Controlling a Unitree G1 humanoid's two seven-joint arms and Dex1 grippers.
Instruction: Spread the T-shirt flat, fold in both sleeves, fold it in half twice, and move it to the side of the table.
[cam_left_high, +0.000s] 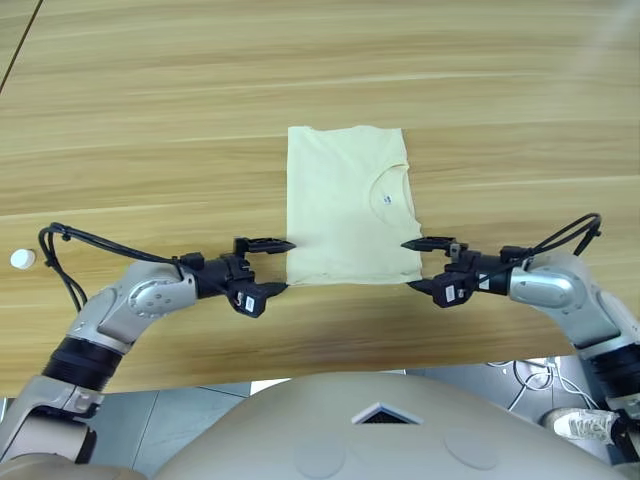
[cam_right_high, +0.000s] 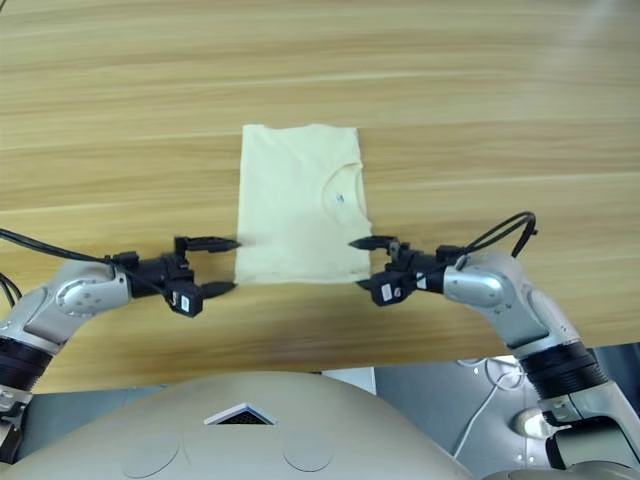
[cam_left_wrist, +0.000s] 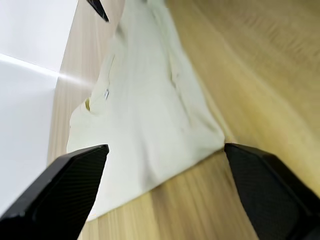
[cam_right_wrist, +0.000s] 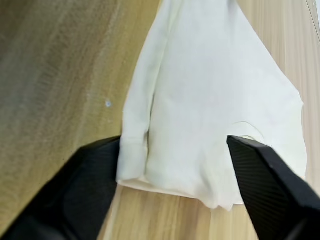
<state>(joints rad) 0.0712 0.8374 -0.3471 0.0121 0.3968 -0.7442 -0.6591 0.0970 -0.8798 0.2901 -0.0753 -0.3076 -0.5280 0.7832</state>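
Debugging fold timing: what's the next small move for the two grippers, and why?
Probably ease both inward and close: left gripper and right gripper stand open, flanking the near corners of the T-shirt, which lies flat as a rectangle, no cloth gripped.

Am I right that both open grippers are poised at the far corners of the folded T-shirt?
Not quite: the left eye view shows the open left gripper and right gripper at the folded T-shirt's near corners, the robot's side, not the far ones.
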